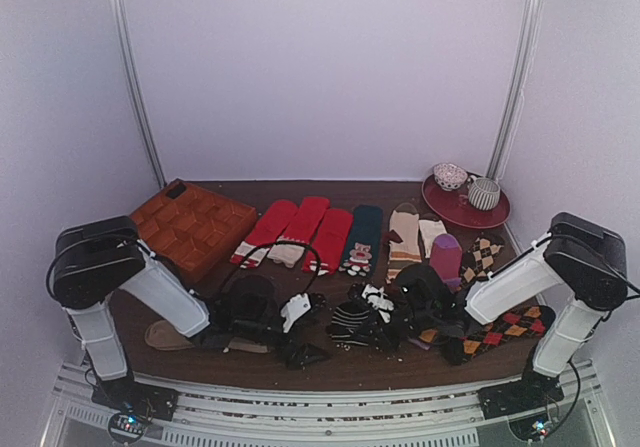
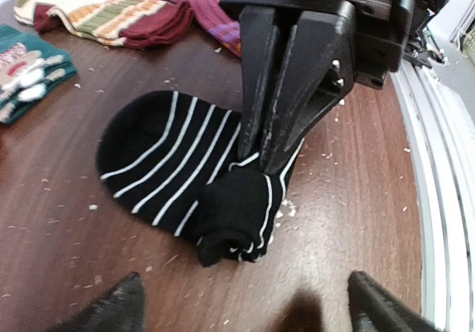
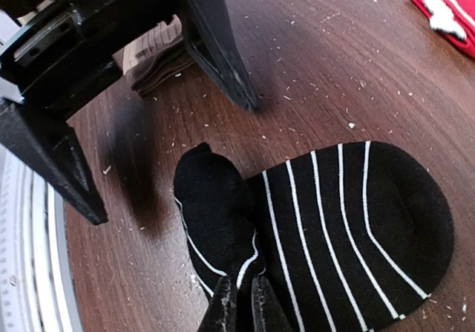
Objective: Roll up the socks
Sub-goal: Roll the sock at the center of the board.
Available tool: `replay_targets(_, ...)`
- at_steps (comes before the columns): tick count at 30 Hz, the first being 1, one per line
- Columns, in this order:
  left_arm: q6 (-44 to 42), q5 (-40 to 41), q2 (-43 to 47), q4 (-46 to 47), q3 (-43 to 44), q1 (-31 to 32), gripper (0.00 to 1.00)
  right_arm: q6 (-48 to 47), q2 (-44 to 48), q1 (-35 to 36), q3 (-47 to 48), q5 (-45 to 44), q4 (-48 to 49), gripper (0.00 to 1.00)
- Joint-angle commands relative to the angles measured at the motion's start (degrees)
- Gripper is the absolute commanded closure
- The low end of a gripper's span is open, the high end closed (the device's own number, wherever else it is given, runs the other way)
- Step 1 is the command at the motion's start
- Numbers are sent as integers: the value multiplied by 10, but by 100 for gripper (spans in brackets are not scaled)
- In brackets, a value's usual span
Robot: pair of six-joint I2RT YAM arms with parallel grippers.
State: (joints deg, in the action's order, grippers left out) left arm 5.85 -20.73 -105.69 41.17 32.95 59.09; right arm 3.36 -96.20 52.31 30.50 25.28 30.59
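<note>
— Looking for the black striped sock [image 2: 167, 161]: where is it?

— On the tabletop [image 2: 356, 220], near the front edge, between the two arms. One end is bunched into a small roll [image 2: 237, 220]. The rounded rest lies spread flat, white stripes up.

— And the right claw [image 3: 243, 281]?

— Closed. Its two fingers are pinched together on the sock, right where the roll meets the flat part.

— The left claw [image 2: 243, 291]?

— Wide open, fingers well apart, holding nothing. It hovers just beside the roll, facing the right claw. I cannot tell whether a fingertip brushes the fabric.

— What else lies around?

— Farther back there is a row of socks: long red socks [image 1: 300, 225], and a teal sock [image 2: 30, 72] with a small figure on it. A tan sock [image 3: 152, 57] lies on the wood under the left arm. An argyle sock [image 1: 510, 327] sits by the right arm. An orange tray [image 1: 195, 229] stands at the back left, and a red plate [image 1: 462, 210] carrying two cups [image 1: 450, 175] at the back right. Pale crumbs speckle the wood.
</note>
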Motion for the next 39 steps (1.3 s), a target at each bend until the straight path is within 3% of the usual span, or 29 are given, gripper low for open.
replay_targets(1, -54, 45, 46, 22, -27, 0, 2, 32, -43, -20, 13, 44, -127, 98)
replay_targets(9, -73, 206, 164, 142, -95, 13, 2, 29, -57, -23, 38, 37, -194, 97)
replay_targets(13, -69, 222, 141, 178, -90, 12, 2, 32, -59, -24, 40, 29, -195, 97)
replay_targets(14, -55, 213, 132, 183, -86, 12, 2, 32, -60, -24, 40, 28, -195, 97)
replay_targets(17, -69, 85, 114, 151, -61, 12, 2, 35, -62, -23, 39, 25, -194, 97)
replay_targets(24, -85, -19, 50, 106, -31, 12, 47, 38, -65, -23, 41, 27, -191, 97)
replay_targets(35, -96, -6, -40, 87, 41, 13, 40, 39, -71, -23, 40, 28, -182, 97)
replay_targets(37, -103, -6, -49, 72, 56, 13, 44, 39, -71, -24, 39, 29, -181, 97)
replay_targets(39, -107, -14, -61, 57, 68, 12, 53, 39, -72, -23, 38, 29, -178, 97)
